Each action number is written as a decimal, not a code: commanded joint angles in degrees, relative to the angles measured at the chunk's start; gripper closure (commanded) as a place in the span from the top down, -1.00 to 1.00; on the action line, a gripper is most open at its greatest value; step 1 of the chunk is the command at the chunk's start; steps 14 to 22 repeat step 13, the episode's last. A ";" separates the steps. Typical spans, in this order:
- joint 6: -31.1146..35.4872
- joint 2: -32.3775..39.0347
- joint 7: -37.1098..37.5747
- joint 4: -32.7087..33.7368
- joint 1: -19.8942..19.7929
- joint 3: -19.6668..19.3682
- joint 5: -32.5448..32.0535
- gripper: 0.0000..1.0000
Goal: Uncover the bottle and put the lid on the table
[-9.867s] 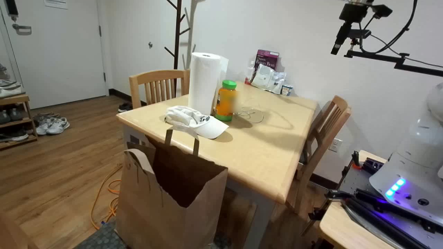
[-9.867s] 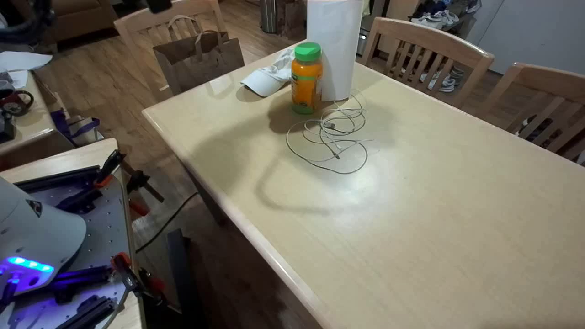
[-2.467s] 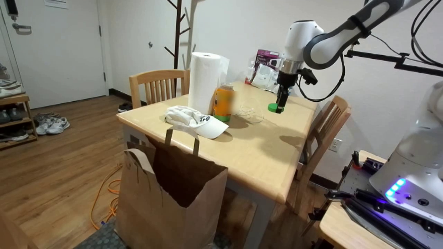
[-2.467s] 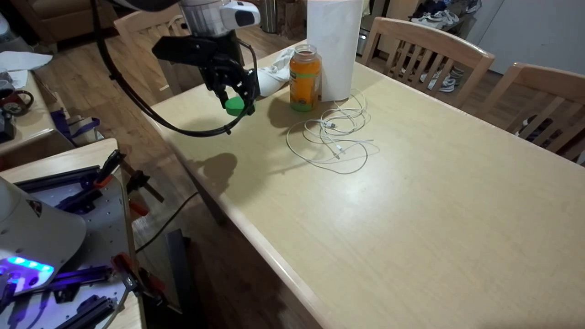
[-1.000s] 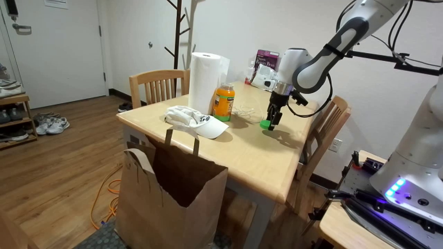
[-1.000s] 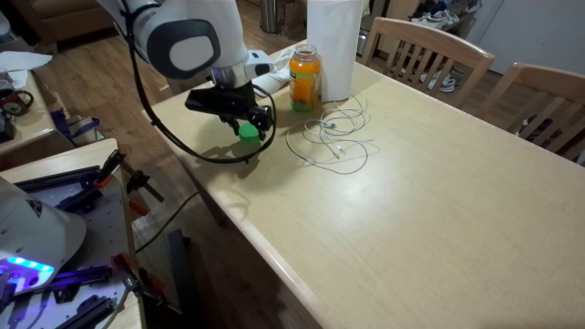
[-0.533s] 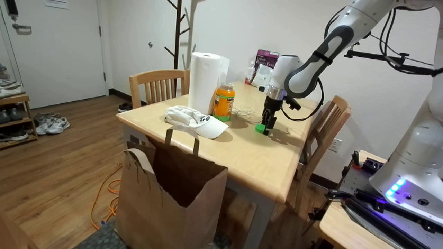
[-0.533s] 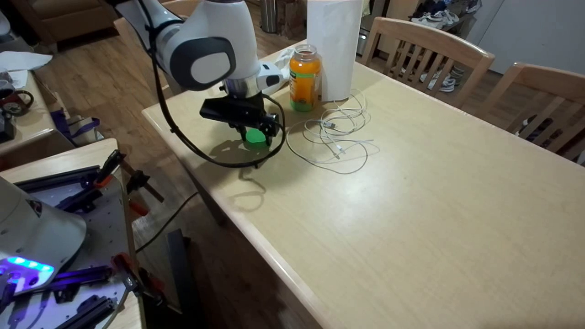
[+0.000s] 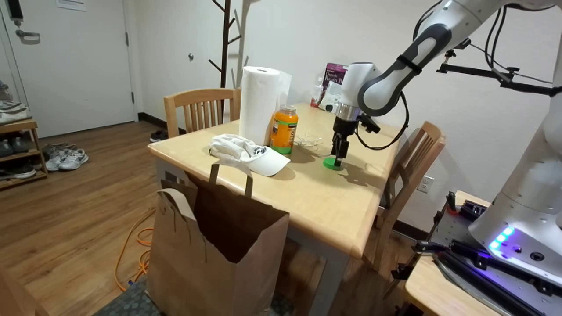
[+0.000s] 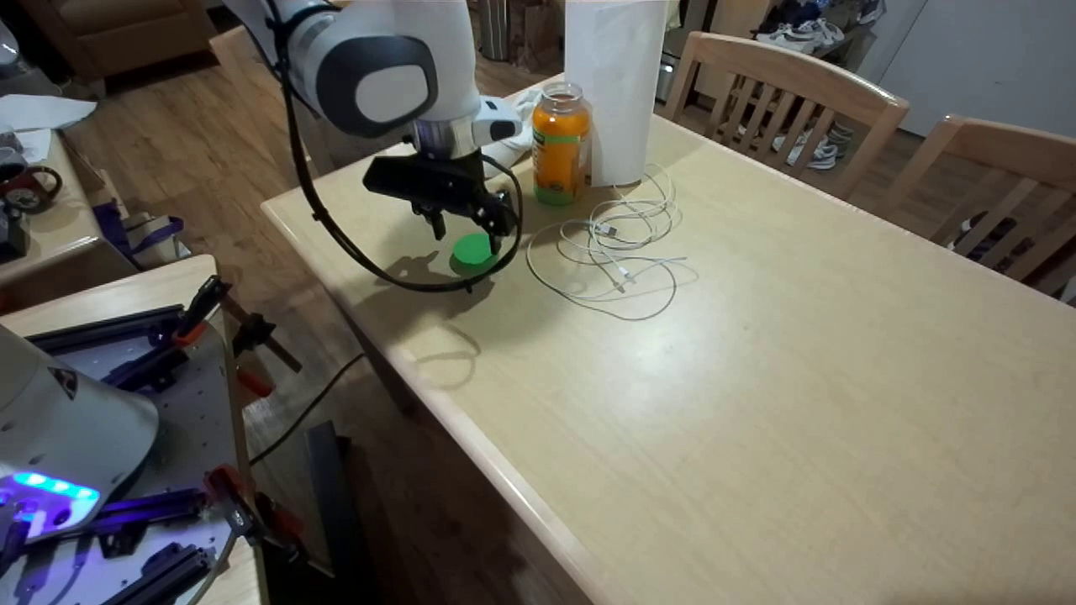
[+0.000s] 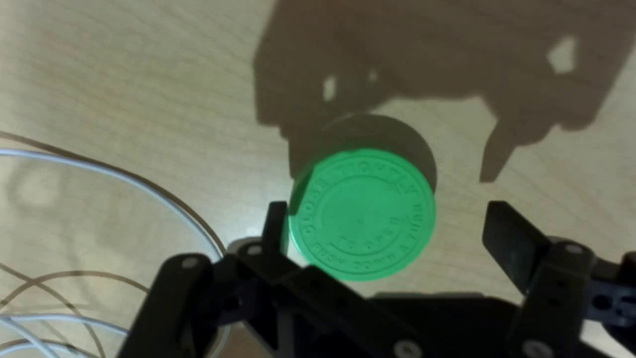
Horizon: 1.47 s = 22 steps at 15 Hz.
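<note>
The orange-yellow bottle (image 9: 284, 131) stands upright and uncapped on the light-wood table (image 9: 316, 197); its open clear neck also shows in an exterior view (image 10: 561, 155). The round green lid (image 9: 331, 164) lies flat on the table, apart from the bottle, and shows in an exterior view (image 10: 472, 252). In the wrist view the lid (image 11: 365, 219) shows its embossed top. My gripper (image 10: 467, 237) is open just above the lid, also in the wrist view (image 11: 385, 214). The left finger there appears beside the lid's edge; whether it touches is unclear. A wide gap separates the right finger from the lid.
A white paper towel roll (image 9: 259, 105) stands beside the bottle. A white cap (image 9: 248, 153) lies near it. A thin white cable (image 10: 622, 244) is coiled near the lid. A brown paper bag (image 9: 215, 245) stands at the table's near end; wooden chairs (image 10: 790, 109) line a side.
The lid was on the bottle about ten seconds ago. My gripper then carried it toward the table and lowered it. Since half a second ago the fingers have opened and risen slightly, leaving the lid lying.
</note>
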 commanded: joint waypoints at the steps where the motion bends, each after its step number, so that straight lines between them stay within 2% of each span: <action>1: -10.01 -7.60 5.85 0.37 1.88 -0.35 0.17 1.00; 3: -15.89 -10.56 9.62 1.91 2.88 -1.14 -0.69 1.00; 5: -20.20 -12.00 9.49 3.42 2.98 -0.87 1.55 1.00; 6: -20.62 -12.29 7.61 3.75 2.87 -0.56 4.02 1.00; 7: -18.52 -11.22 8.11 3.43 3.07 -1.13 1.32 1.00; 22: -19.52 -12.08 8.12 3.66 3.23 -1.09 2.74 1.00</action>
